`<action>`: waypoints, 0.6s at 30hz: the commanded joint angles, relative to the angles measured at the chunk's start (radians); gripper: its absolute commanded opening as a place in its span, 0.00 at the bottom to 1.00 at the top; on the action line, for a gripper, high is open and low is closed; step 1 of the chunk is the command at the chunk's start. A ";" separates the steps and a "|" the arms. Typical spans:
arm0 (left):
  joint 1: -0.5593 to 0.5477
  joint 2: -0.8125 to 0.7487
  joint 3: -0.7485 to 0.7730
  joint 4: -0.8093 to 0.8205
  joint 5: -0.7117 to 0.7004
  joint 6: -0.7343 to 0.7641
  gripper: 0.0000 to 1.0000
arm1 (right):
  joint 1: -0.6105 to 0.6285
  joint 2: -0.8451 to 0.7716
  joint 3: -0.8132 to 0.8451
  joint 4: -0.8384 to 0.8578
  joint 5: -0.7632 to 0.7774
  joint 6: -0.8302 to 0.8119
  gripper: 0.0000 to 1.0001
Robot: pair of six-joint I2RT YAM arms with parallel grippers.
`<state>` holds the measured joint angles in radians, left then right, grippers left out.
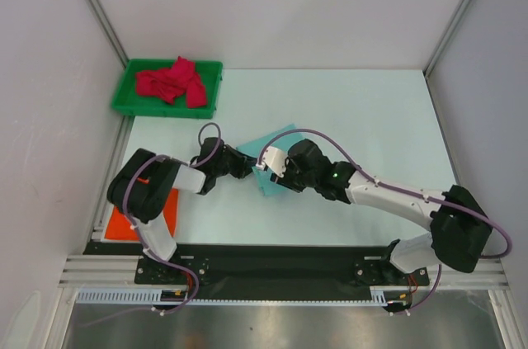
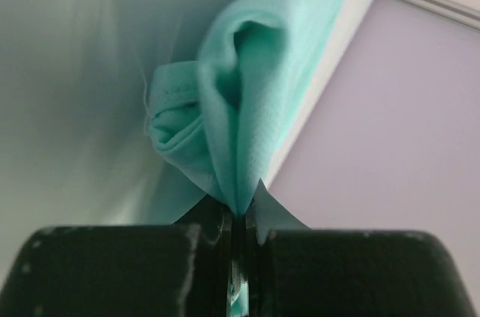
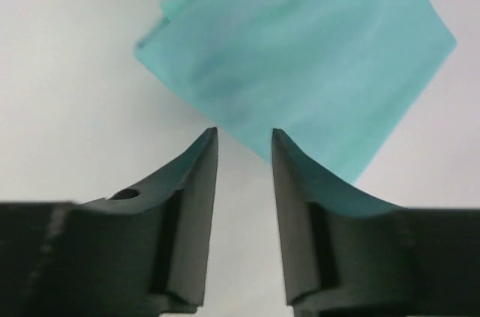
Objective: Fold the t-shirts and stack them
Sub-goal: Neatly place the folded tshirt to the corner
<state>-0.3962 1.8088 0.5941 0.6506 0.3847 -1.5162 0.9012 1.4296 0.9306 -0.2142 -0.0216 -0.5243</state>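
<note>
Mint green cloth t-shirt: light, limp, judged best gripped at corners. Left hand pinches it; right hand narrowly parted, empty.

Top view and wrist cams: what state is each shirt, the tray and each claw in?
mint green t-shirt: folded, one edge pinched up.
left claw: shut on the mint green t-shirt.
right claw: open, empty, over that shirt.
red t-shirt: crumpled in the green tray.
green tray: upright, holds only that.
orange t-shirt: flat, partly hidden.
</note>
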 commanded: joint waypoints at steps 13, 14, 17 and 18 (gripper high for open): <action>0.129 -0.456 0.220 -0.776 -0.371 0.456 0.00 | -0.001 -0.434 -0.113 -0.158 0.147 0.241 0.70; 0.163 -0.465 0.225 -0.805 -0.371 0.464 0.00 | -0.001 -0.440 -0.118 -0.160 0.150 0.239 0.70; 0.232 -0.505 0.231 -0.850 -0.377 0.493 0.01 | -0.001 -0.459 -0.121 -0.171 0.152 0.233 0.70; 0.249 -0.514 0.249 -0.873 -0.382 0.505 0.00 | -0.001 -0.463 -0.125 -0.175 0.153 0.231 0.71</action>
<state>-0.1970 1.3479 0.7891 -0.1043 0.0544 -1.0904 0.8989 0.9920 0.8154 -0.3618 0.1104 -0.3069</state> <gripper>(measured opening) 0.048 0.702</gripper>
